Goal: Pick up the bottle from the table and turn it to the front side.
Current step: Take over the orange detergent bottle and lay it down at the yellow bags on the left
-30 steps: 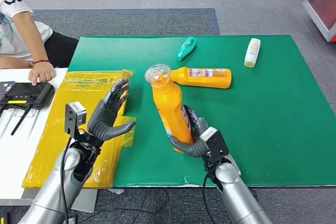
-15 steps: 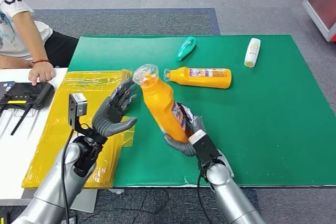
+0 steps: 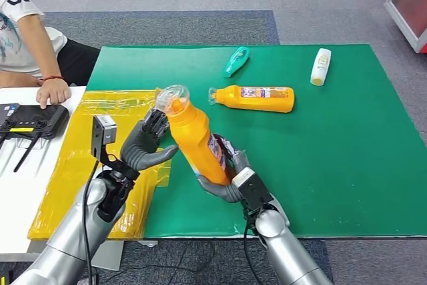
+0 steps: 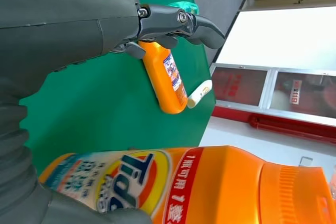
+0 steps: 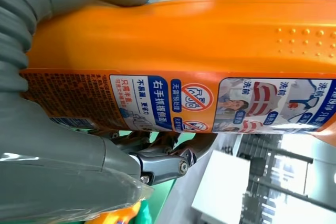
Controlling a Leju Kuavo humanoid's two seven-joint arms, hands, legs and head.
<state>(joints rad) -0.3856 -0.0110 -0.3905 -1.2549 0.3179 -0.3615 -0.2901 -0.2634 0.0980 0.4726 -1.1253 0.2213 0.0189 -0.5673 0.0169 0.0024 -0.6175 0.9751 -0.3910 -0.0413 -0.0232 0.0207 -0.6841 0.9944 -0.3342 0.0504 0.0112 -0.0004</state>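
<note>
My right hand [image 3: 229, 178] grips the lower body of an orange detergent bottle [image 3: 193, 138] with a clear cap. It holds the bottle above the green mat [image 3: 327, 151], tilted with its top toward my left hand. In the right wrist view the back label of the bottle [image 5: 198, 40] faces the camera, with my right hand [image 5: 71, 161] wrapped around it. My left hand [image 3: 143, 148] is open beside the bottle's neck, fingers behind the cap and thumb reaching under it. The left wrist view has the front label of the bottle [image 4: 206, 182] close to my left hand [image 4: 71, 24], whose fingers are spread away from it.
A second orange bottle [image 3: 259, 98] lies on the mat behind, with a teal tube [image 3: 237, 61] and a small white bottle [image 3: 321, 66] farther back. A yellow sheet [image 3: 91, 138] lies under my left arm. A person's hand [image 3: 53, 90] rests by a black controller [image 3: 33, 119].
My right hand has carried the bottle leftward and tilted it further, bringing its top up against my left hand. My left hand has edged toward it, still open.
</note>
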